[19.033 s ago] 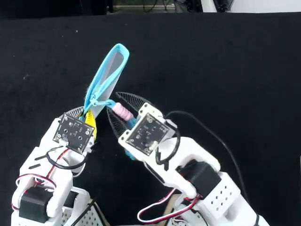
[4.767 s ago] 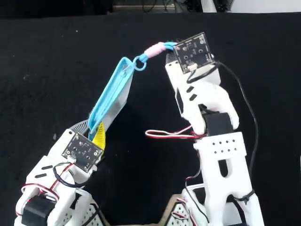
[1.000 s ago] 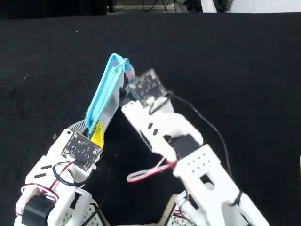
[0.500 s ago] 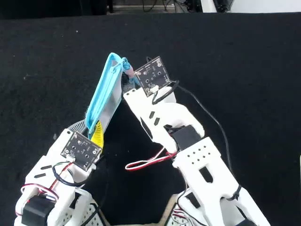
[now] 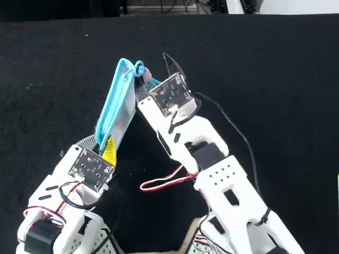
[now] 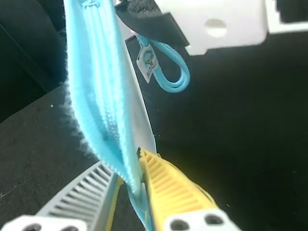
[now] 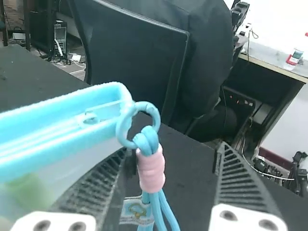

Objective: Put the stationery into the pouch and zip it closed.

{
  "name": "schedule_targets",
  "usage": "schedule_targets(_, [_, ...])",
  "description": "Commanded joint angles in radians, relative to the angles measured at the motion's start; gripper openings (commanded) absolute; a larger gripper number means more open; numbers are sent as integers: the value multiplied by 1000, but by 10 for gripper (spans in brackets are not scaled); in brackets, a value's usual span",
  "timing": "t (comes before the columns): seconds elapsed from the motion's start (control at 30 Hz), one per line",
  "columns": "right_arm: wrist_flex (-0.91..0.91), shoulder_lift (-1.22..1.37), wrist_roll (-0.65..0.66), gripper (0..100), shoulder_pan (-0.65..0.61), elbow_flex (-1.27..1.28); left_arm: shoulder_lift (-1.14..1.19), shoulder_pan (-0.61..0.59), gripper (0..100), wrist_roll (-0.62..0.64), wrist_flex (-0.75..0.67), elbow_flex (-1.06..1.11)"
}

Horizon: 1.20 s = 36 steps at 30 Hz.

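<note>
Since the pouch (image 5: 119,106) is likely soft, light and limp, its stiffer zip edge looks the safest hold. The left jaws grip its near end, and the clear, blue-edged body slants above the black surface (image 5: 275,79). The right jaws stand open, the pull cord (image 7: 147,163) between them.

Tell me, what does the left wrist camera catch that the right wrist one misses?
Left wrist view: the left hand clamped on the blue pouch's end. Right wrist view: the right hand open, a pink bead between its fingers, a green item inside the pouch. Both: the pouch and the blue cord with its tag.
</note>
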Motion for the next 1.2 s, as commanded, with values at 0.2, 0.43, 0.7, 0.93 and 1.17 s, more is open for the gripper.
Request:
schedule_targets(0.2, [-54, -10, 12, 69, 23, 18, 2, 1, 29, -9, 3, -53])
schedule_targets(0.43, [-52, -13, 9, 12, 78, -15, 2, 1, 29, -9, 3, -51])
schedule_targets(0.7, [-48, -7, -110, 11, 267, -79, 2, 1, 29, -9, 3, -51])
schedule_targets(0.93, [-48, 2, -110, 11, 333, -104, 2, 1, 29, -9, 3, -51])
schedule_targets(1.17, [-48, 199, -110, 11, 382, -240, 2, 1, 29, -9, 5, -50])
